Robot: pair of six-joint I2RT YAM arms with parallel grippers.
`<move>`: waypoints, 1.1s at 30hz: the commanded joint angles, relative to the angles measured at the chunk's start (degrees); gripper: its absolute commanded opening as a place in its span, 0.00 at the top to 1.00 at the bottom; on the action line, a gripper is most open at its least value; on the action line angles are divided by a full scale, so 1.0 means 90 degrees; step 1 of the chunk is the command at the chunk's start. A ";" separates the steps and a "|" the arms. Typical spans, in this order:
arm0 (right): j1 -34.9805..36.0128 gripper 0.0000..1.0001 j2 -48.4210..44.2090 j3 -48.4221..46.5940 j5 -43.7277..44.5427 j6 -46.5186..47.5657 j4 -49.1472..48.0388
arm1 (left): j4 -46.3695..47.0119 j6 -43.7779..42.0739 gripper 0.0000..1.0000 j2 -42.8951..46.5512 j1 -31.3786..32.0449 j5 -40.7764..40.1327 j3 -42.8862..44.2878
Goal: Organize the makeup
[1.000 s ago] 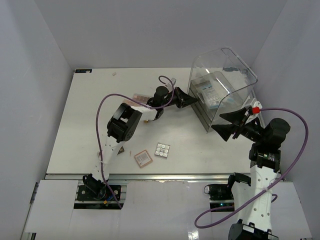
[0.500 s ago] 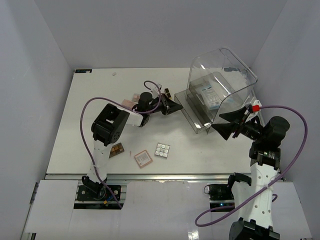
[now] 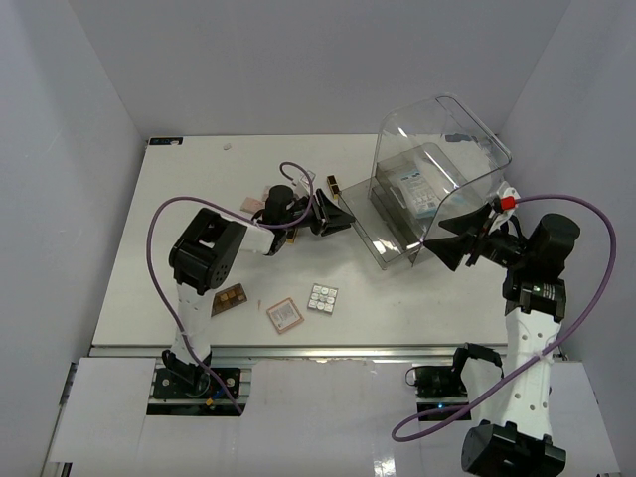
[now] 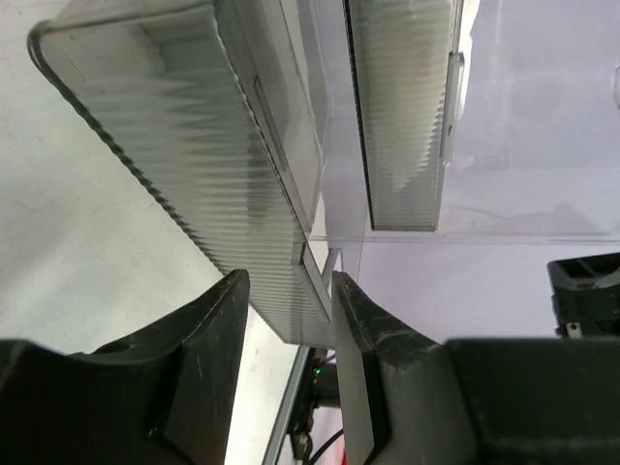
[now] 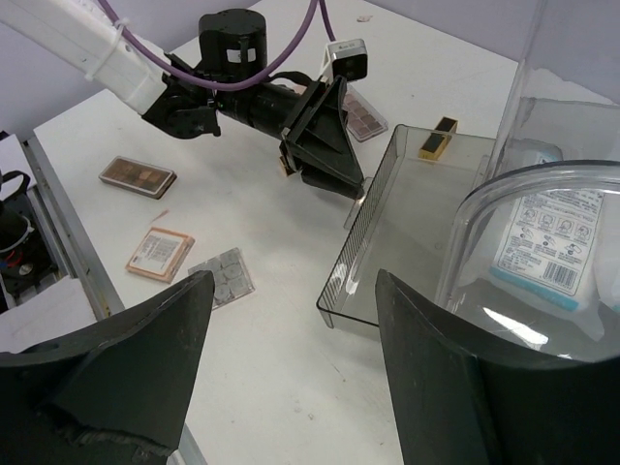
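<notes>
Makeup lies scattered around the clear box, whose lower drawer stands pulled out. The left gripper has its fingers slightly apart around the drawer's small front handle. The right gripper hovers beside the box, fingers spread wide, holding nothing. One white-blue packet sits inside the box. Outside it lie one brown palette, one pinkish compact, one silvery grid palette, one pink palette and two dark-gold pieces.

White table carries 3 palettes, compact, clear box.
</notes>
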State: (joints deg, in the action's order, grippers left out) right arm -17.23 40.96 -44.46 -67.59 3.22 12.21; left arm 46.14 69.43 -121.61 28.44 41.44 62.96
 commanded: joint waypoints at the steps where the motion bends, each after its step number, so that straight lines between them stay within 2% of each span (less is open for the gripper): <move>1: 0.0011 0.25 0.0146 -0.0405 -0.0016 0.0547 0.0554 | -0.0361 -0.0605 0.47 0.0729 -0.0058 0.0203 0.0026; 9: 0.0403 0.22 0.0372 -0.0753 0.0381 0.1356 0.1275 | -0.1163 -0.1409 0.44 0.1558 -0.0367 0.0134 -0.0396; 14: 0.1377 0.21 0.0753 -0.1112 0.1156 0.1769 0.1734 | -0.2295 -0.2627 0.43 0.2547 -0.0760 0.0015 -0.0717; 18: 0.2572 0.20 0.1371 -0.1693 0.2204 0.2112 0.2221 | -0.3495 -0.3626 0.38 0.3601 -0.1180 -0.0209 -0.0869; 22: 0.4277 0.19 0.2368 -0.2663 0.3939 0.2330 0.2731 | -0.4592 -0.4598 0.28 0.4868 -0.1580 -0.0635 -0.1062; 24: 0.5067 0.18 0.3065 -0.3128 0.4776 0.2380 0.2936 | -0.5308 -0.5019 0.17 0.5530 -0.1671 -0.1097 -0.1117; 28: 0.6030 0.10 0.4647 -0.4395 0.6047 0.2326 0.3078 | -0.6150 -0.5784 0.04 0.6562 -0.1739 -0.1956 -0.1419; 31: 0.6334 0.03 0.5662 -0.5298 0.6726 0.2097 0.3107 | -0.6412 -0.6067 0.02 0.7393 -0.1735 -0.2324 -0.1919; 33: 0.6418 0.10 0.6698 -0.6399 0.7024 0.1699 0.3253 | -0.6518 -0.6273 0.02 0.7800 -0.1744 -0.2562 -0.2271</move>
State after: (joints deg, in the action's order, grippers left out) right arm 37.82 87.86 -87.04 -17.30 22.84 39.20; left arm -4.44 20.71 -59.22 12.95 25.88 48.47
